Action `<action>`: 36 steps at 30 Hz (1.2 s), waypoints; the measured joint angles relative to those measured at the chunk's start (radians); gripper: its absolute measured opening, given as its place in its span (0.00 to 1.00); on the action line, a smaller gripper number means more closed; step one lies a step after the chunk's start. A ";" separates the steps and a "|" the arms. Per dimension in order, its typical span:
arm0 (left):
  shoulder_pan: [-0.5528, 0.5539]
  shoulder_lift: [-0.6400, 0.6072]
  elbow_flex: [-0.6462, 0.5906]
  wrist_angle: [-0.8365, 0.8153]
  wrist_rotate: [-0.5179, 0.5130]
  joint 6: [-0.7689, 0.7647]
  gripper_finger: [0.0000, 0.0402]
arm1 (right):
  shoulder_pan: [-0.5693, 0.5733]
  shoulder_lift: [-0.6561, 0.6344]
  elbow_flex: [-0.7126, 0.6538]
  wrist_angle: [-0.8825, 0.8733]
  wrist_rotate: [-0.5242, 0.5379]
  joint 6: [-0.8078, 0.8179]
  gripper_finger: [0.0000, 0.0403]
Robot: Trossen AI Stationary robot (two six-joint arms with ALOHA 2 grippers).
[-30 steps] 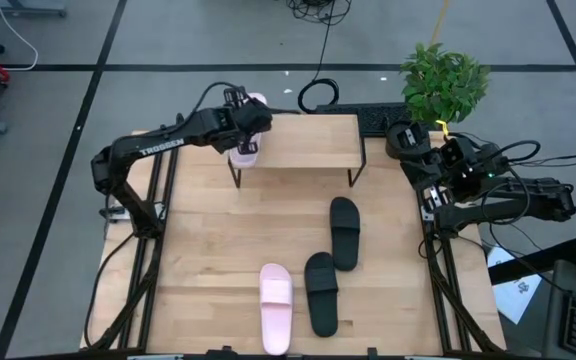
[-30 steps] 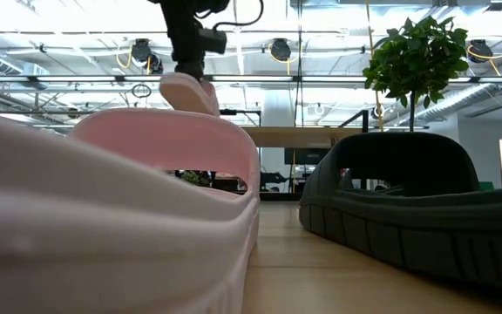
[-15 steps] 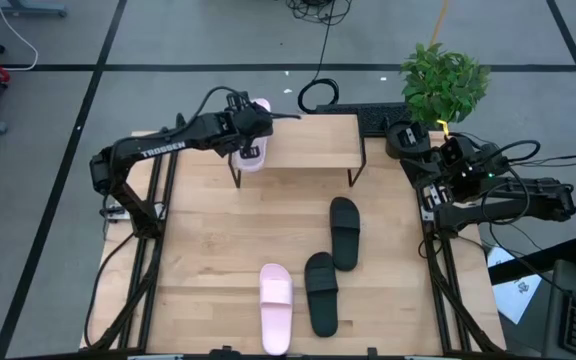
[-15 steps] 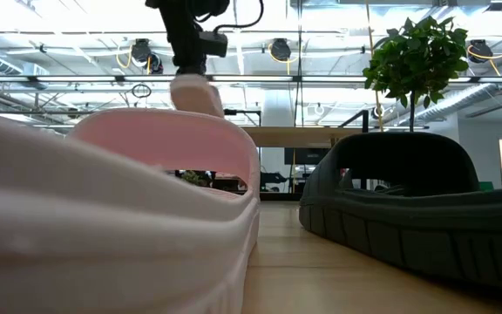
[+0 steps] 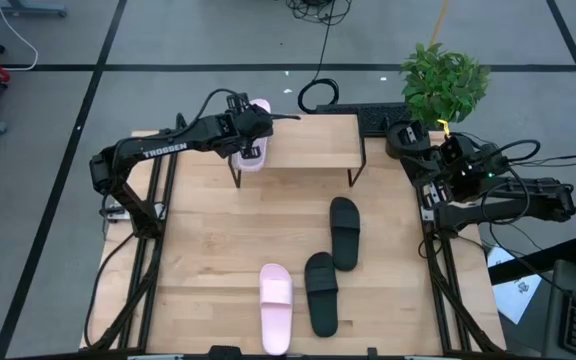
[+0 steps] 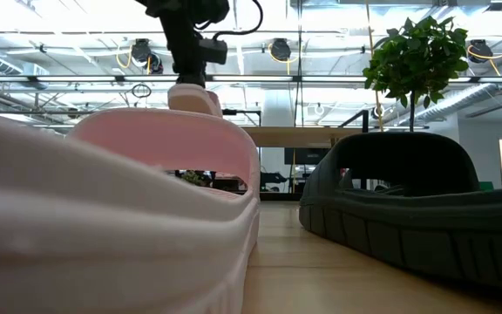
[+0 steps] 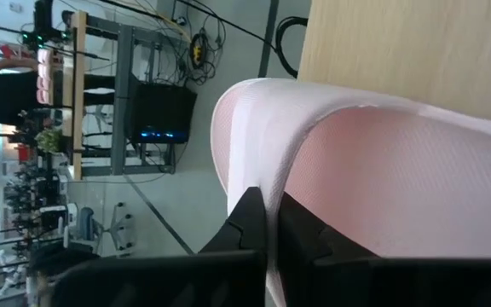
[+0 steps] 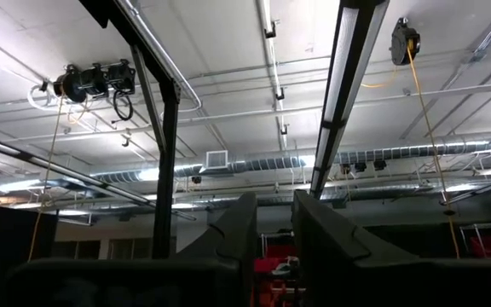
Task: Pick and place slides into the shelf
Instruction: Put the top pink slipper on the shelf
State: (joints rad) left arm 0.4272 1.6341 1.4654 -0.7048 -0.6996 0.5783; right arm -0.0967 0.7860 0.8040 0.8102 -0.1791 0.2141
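My left gripper [image 5: 245,130] is shut on a light pink slide [image 5: 252,154] over the left end of the shelf [image 5: 308,143], a low light-wood rack on thin black legs. In the low view the slide [image 6: 195,98] shows below the gripper [image 6: 188,77]. Whether it touches the shelf top [image 6: 321,133], I cannot tell. The other pink slide [image 5: 276,305] and two black slides [image 5: 344,231] [image 5: 321,292] lie sole-down on the table. My right gripper [image 8: 273,226] is slightly open and points up at the ceiling beside the table's right edge. My left gripper pinches a thin pink edge of the slide [image 7: 268,200] between its two fingers [image 7: 244,223]; strap or sole rim, I cannot tell. It comes from the table's left side, slanting down. The slide sits roughly level under the gripper, its length running from near to far.
A potted plant [image 5: 445,82] and a dark keyboard [image 5: 381,117] stand behind the shelf's right end. The near pink slide [image 6: 103,218] and a black slide [image 6: 417,209] fill the low view. Bare tabletop [image 5: 218,240] lies between the shelf and the slides.
My left gripper has moved slightly down and toward the table's right, over the shelf's left end. The pink slide it holds has gone from tilted to nearly level and now sits lower. The right arm has kept still.
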 joint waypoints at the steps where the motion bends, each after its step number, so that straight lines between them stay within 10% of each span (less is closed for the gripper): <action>1: 0.005 0.000 0.000 0.000 0.008 -0.008 0.00 | 0.000 0.000 0.000 0.000 0.000 -0.003 0.17; 36: 0.033 0.000 0.000 -0.019 0.038 -0.042 0.00 | 0.000 0.000 0.000 0.001 0.000 -0.017 0.17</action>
State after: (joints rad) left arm 0.4606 1.6344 1.4654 -0.7241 -0.6612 0.5365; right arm -0.0963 0.7860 0.8041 0.8108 -0.1795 0.1967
